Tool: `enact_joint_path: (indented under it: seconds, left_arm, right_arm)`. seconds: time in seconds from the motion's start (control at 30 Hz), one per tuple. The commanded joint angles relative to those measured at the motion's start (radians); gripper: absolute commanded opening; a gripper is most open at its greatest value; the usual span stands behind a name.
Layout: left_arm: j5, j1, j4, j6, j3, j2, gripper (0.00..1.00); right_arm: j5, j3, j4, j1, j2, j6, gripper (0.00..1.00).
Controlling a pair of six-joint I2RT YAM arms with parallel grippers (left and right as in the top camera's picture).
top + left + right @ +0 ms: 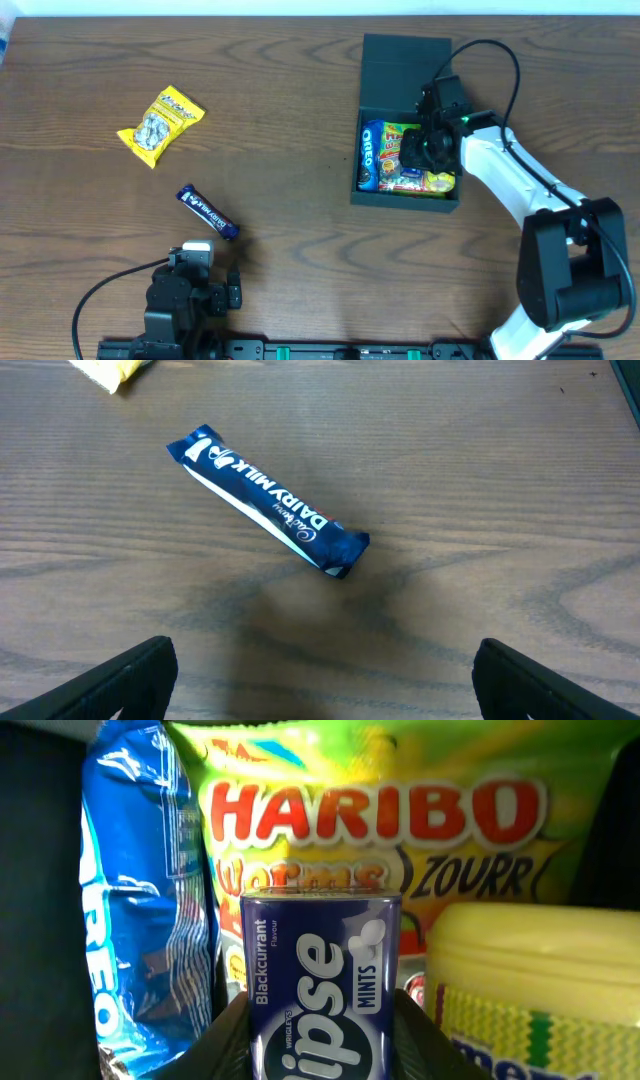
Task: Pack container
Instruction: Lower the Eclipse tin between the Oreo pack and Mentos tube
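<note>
A dark teal container [404, 199] sits right of centre on the wooden bench [300, 120], its flap lid lying open toward the top edge. Inside it are a blue Oreo packet [369, 150] and other bright packets. The right gripper [432, 148] hangs over them. At upper left lies a yellow snack packet [160, 124]. Below it is a blue chocolate bar [208, 212], just above the left gripper [200, 254].
</note>
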Motion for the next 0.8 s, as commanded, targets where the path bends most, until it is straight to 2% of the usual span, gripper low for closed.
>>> enact_joint_path:
  seconds: [0.0, 0.23, 0.43, 0.77]
  left_arm:
    - [-0.011, 0.006, -0.025, 0.007, -0.036, -0.006, 0.95]
    - [-0.011, 0.006, -0.025, 0.007, -0.036, -0.006, 0.95]
    - [-0.011, 0.006, -0.025, 0.007, -0.036, -0.006, 0.95]
    - [-0.011, 0.006, -0.025, 0.007, -0.036, -0.006, 0.95]
  right_arm:
    - [0.018, -0.004, 0.001, 0.017, -0.001, 0.023, 0.01]
    - [0.017, -0.004, 0.018, 0.017, -0.074, 0.023, 0.01]
    - [0.018, -0.004, -0.050, 0.033, -0.135, 0.019, 0.01]
    - [0.055, -0.023, -0.091, 0.060, -0.143, 0.020, 0.02]
